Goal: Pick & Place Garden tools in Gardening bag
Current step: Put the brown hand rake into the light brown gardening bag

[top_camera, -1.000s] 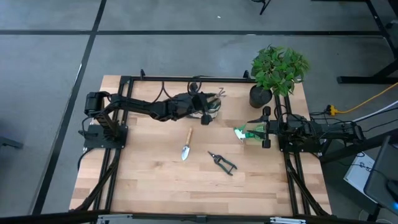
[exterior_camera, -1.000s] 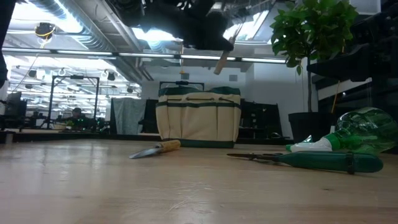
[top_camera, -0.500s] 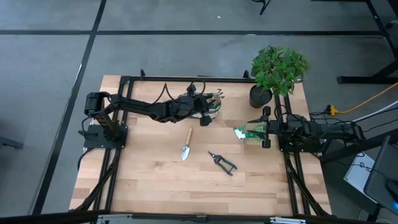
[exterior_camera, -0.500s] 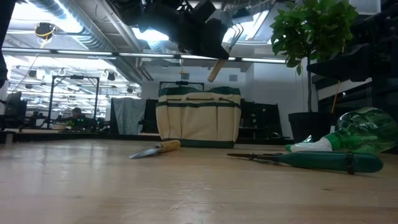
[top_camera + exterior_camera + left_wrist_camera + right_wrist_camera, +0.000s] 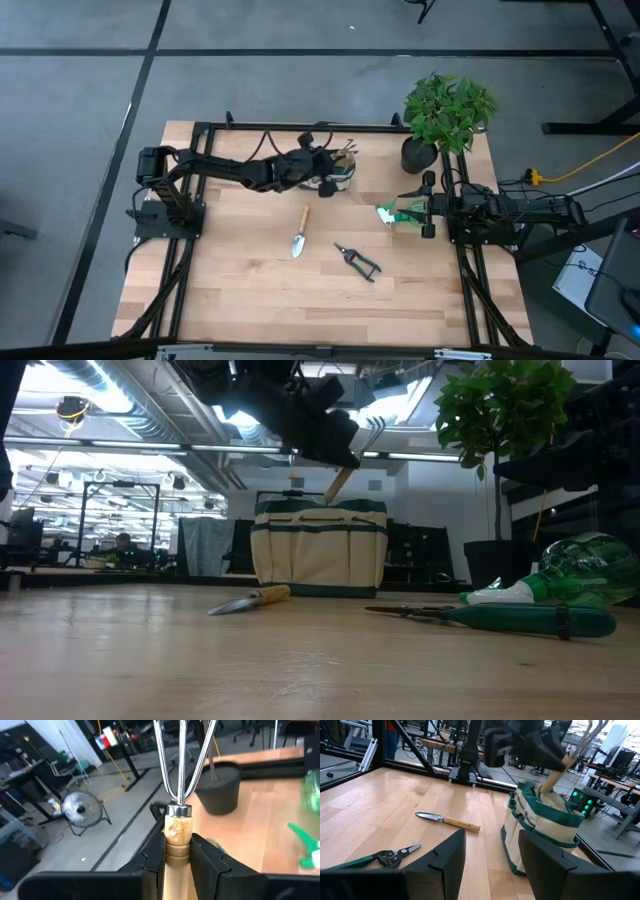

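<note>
The left tool [image 5: 177, 862] clamps the rake [image 5: 178, 827] by its wooden handle, handle end dipping into the gardening bag [image 5: 320, 548]; the right tool [image 5: 490, 860] waits open at the right.

Wooden table [image 5: 250, 290], pale planks, ringed by a black frame [image 5: 190, 255]. Up at one o'clock sits the potted plant [image 5: 447, 108], leafy and upright in its black pot [image 5: 419, 155]. Off past the table, a floor fan [image 5: 79, 810] on grey floor [image 5: 80, 120].

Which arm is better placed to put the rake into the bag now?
Left. The left gripper already holds the little rake directly above the gardening bag. The right gripper waits open near the table's right edge.
</note>
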